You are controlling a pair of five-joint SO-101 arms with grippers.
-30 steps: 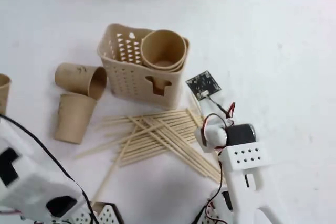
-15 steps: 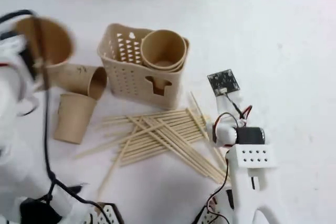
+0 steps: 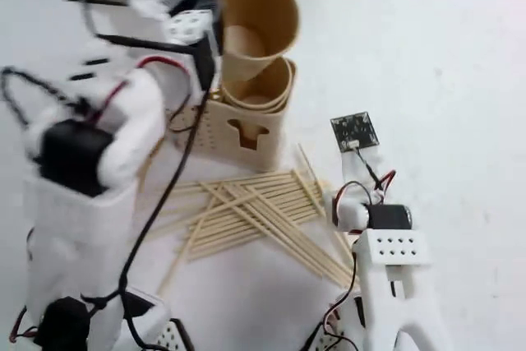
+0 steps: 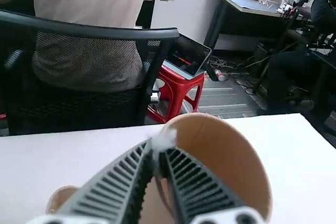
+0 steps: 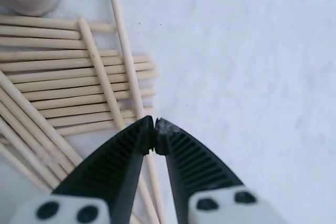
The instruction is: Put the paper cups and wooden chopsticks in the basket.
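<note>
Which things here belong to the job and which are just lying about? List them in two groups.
For the job:
- paper cup, held by the left gripper above the basket
- cups stacked in the basket
- chopsticks spread on the table
- right gripper, shut, over them

Lying about, beyond the table:
- red stool
- black chair
- laptop

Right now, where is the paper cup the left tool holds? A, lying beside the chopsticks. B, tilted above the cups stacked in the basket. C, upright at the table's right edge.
B: the left tool pinches the rim of the paper cup, tilted above the stacked cups in the basket.
</note>
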